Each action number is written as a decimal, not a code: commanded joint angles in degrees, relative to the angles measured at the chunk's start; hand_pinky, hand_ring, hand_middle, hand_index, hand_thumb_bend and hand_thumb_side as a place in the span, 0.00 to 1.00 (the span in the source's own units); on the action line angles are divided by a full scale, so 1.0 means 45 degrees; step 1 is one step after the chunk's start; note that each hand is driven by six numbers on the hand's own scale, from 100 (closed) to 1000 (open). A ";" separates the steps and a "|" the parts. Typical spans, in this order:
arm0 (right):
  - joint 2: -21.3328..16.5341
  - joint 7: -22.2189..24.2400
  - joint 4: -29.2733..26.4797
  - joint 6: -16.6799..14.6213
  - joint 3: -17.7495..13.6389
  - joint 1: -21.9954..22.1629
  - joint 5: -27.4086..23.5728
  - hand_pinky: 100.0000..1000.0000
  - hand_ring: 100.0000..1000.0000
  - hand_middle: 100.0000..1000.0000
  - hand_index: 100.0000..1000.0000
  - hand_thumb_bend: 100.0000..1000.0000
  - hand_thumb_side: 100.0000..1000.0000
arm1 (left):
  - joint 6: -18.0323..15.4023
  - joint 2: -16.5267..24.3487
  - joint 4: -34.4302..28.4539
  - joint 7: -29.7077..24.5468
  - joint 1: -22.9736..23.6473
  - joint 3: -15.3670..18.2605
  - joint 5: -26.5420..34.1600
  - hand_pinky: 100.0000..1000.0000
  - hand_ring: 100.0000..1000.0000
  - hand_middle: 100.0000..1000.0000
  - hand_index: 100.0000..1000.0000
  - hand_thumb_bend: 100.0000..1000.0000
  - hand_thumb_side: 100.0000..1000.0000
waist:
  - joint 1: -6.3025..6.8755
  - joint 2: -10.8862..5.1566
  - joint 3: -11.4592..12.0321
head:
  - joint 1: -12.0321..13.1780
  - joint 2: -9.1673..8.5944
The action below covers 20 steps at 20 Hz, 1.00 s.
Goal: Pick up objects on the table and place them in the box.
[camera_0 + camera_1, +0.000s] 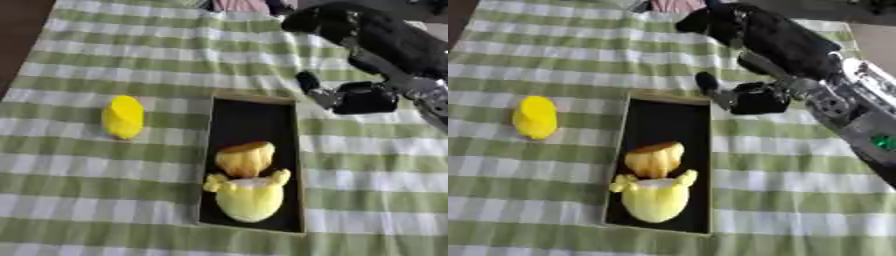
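A yellow roundish object (122,116) lies on the checked cloth, left of the box. The shallow black box (250,121) with a tan rim sits in the middle and holds two things: a ridged orange-yellow piece (245,157) and, nearer me, a pale yellow rounded piece (249,198). My right hand (785,45) reaches in from the upper right and hovers just past the box's far right corner. Its fingers are stretched out, its thumb (707,81) points left, and it holds nothing. My left hand shows in neither view.
The green-and-white checked cloth (105,190) covers the table. Its left edge runs along a dark floor (16,35) at the upper left. Something pink (236,5) lies at the far edge.
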 commanded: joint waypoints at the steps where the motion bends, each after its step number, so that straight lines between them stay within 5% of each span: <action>1: -0.0624 -0.0507 -0.0189 -0.0028 -0.0889 0.0133 -0.0949 0.89 0.87 0.82 0.93 0.00 0.00 | 0.0016 0.0418 -0.0221 -0.0083 -0.0076 -0.0064 0.0014 0.70 0.72 0.71 0.80 0.00 0.48 | 0.0096 -0.0318 -0.0050 | 0.0161 -0.0043; 6: -0.0781 -0.1637 -0.0189 -0.0432 -0.2057 0.1227 -0.2698 0.89 0.83 0.78 0.90 0.00 0.00 | 0.0217 0.1336 -0.0078 -0.0729 -0.0300 -0.0565 -0.0267 0.71 0.72 0.72 0.80 0.00 0.41 | 0.0143 -0.0294 -0.0220 | 0.0544 -0.0015; 11: -0.0676 -0.3222 -0.0189 -0.1458 -0.3472 0.2558 -0.4669 0.89 0.80 0.74 0.85 0.00 0.00 | 0.0465 0.3790 0.1492 -0.2693 -0.1419 -0.1627 -0.1722 0.73 0.73 0.73 0.84 0.00 0.34 | 0.0228 -0.0201 -0.0538 | 0.0918 0.0004; 17: -0.0311 -0.4666 -0.0189 -0.2239 -0.4706 0.3867 -0.4909 0.89 0.79 0.74 0.84 0.00 0.00 | 0.0258 0.5916 0.3464 -0.6073 -0.3254 -0.3055 -0.3381 0.78 0.78 0.76 0.87 0.01 0.35 | 0.0380 -0.0106 -0.1156 | 0.1116 0.0065; 20: -0.0100 -0.5122 -0.0189 -0.2439 -0.5031 0.4307 -0.4740 0.89 0.79 0.74 0.84 0.00 0.00 | -0.0038 0.6435 0.4065 -0.7575 -0.3844 -0.3788 -0.4082 0.82 0.82 0.79 0.86 0.13 0.33 | 0.0447 -0.0091 -0.1379 | 0.1177 0.0075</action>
